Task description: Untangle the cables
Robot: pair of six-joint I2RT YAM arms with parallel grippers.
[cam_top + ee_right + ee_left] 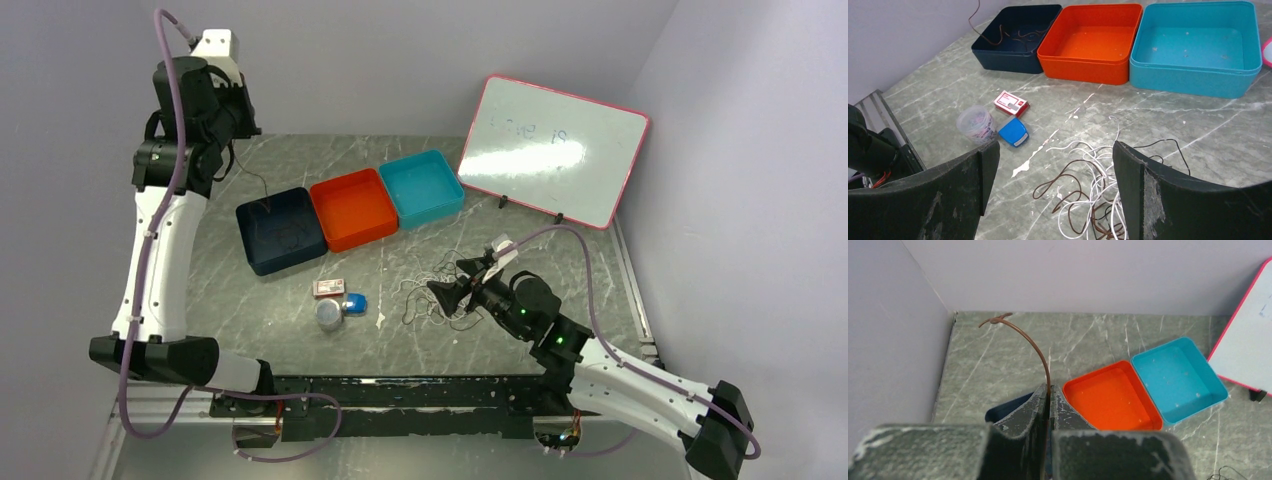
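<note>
My left gripper [236, 128] is raised high at the back left and shut on a thin brown cable [1037, 342]. In the left wrist view the cable curls up out of the closed fingertips [1049, 390]. In the top view it hangs down as a fine line [262, 185] into the navy bin [290, 263]. More brown cable lies coiled in that bin [1018, 35]. A loose tangle of white, brown and black cables [1093, 192] lies on the table [425, 292]. My right gripper [1055, 147] is open and empty well above the tangle.
An orange bin [353, 208] and a teal bin [422, 187] stand in a row beside the navy one. A whiteboard [553, 150] leans at the back right. A small red-white box [329, 288], a blue item [354, 304] and a clear tub [328, 315] lie left of the tangle.
</note>
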